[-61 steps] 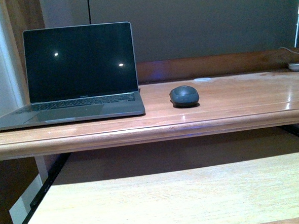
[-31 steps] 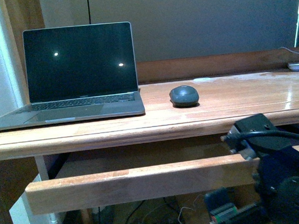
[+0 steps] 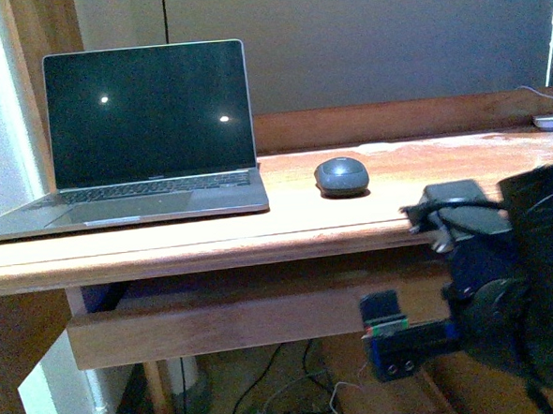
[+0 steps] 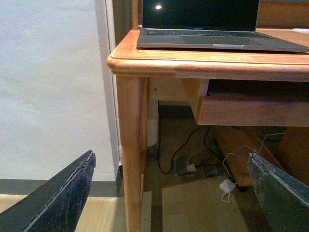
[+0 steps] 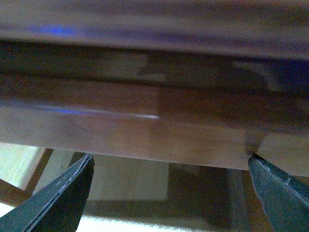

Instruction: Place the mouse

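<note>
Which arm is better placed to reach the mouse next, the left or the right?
Probably the right. The right arm is near the desk, below and right of the mouse. The left tool sits off the desk's left corner, beyond the laptop.

Setting: a home or office desk workstation. Evidence: a wooden desk with a polished tabletop (image 3: 462,172) and a pull-out tray (image 3: 255,316) beneath its front edge. An open laptop (image 3: 145,131), screen dark, stands on the tabletop's left part, with a dark grey mouse (image 3: 341,177) near it to the right. Loose cables and a white adapter (image 4: 226,185) lie on the floor under the desk. A plain pale wall (image 4: 50,87) adjoins the desk leg (image 4: 131,154).
</note>
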### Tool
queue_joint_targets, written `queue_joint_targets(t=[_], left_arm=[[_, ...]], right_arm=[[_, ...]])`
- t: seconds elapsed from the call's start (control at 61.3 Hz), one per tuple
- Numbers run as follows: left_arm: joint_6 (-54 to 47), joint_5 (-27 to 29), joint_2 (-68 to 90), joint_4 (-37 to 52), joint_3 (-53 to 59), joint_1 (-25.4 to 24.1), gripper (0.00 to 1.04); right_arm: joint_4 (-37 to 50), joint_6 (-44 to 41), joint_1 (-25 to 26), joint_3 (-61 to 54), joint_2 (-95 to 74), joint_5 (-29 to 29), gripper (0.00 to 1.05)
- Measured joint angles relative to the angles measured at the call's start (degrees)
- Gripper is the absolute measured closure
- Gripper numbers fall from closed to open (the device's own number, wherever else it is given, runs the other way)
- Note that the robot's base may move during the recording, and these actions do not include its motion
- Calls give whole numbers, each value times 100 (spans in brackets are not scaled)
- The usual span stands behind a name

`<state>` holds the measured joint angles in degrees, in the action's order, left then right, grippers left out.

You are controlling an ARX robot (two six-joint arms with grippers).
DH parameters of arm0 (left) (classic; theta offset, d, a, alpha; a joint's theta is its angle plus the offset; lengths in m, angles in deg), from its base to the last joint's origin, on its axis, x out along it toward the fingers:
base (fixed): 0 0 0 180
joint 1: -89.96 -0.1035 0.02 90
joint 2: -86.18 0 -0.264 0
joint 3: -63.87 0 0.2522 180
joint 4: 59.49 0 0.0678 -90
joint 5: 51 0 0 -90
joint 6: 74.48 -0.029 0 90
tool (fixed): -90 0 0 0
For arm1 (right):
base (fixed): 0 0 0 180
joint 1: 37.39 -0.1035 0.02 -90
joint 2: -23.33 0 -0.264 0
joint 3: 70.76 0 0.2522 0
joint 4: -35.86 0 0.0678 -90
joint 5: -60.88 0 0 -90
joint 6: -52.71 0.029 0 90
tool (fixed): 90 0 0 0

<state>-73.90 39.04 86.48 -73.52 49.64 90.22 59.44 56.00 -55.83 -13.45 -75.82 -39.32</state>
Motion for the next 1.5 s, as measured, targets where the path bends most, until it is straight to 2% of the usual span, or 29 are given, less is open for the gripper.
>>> queue_joint_targets(t=[0.147, 0.294, 0.375, 0.441, 0.522, 0.555, 0.734, 0.865, 0.914, 0.979, 1.142, 1.338, 1.371, 1.42, 1.469, 1.501], left_arm=[[0, 0, 0, 0, 0, 0, 8], [0, 0, 0, 0, 0, 0, 8], [0, 0, 0, 0, 0, 0, 8], [0, 0, 0, 0, 0, 0, 8], [0, 0, 0, 0, 0, 0, 8], [0, 0, 0, 0, 0, 0, 8], [0, 0, -2, 0, 0, 0, 8], [-2, -2, -4, 0, 0, 0, 8], [-2, -4, -4, 0, 0, 0, 8], [0, 0, -4, 0, 0, 0, 8], [-2, 0, -4, 0, 0, 0, 8], [-2, 0, -4, 0, 0, 0, 8], [-2, 0, -4, 0, 0, 0, 8], [-2, 0, -4, 0, 0, 0, 8], [-2, 0, -4, 0, 0, 0, 8], [-2, 0, -4, 0, 0, 0, 8]], right_arm=[[-251, 282, 297, -767, 1272, 404, 7], [-444, 302, 546, -2050, 3023, 695, 7], [-1445, 466, 496, -2944, 4811, 723, 7], [-2667, 664, 164, -3362, 6428, 243, 7], [-3775, 859, -365, -3547, 7796, -286, 7], [-3943, 881, -531, -3613, 8218, -407, 7], [-3694, 1071, -785, -4028, 8889, -651, 7], [-3571, 1054, -671, -4291, 9169, -702, 8], [-3241, 680, -577, -4323, 9390, -1025, 16], [-3213, 271, -317, -4323, 9685, -994, 26], [-3512, -162, 365, -4319, 9921, -382, 55], [-3648, -269, 907, -4275, 9884, 146, 88], [-3703, -282, 1178, -4273, 9888, 577, 95], [-3724, -297, 1565, -4273, 9888, 896, 102], [-3727, -299, 1770, -4273, 9888, 933, 102], [-3731, -310, 1794, -4273, 9888, 981, 98]])
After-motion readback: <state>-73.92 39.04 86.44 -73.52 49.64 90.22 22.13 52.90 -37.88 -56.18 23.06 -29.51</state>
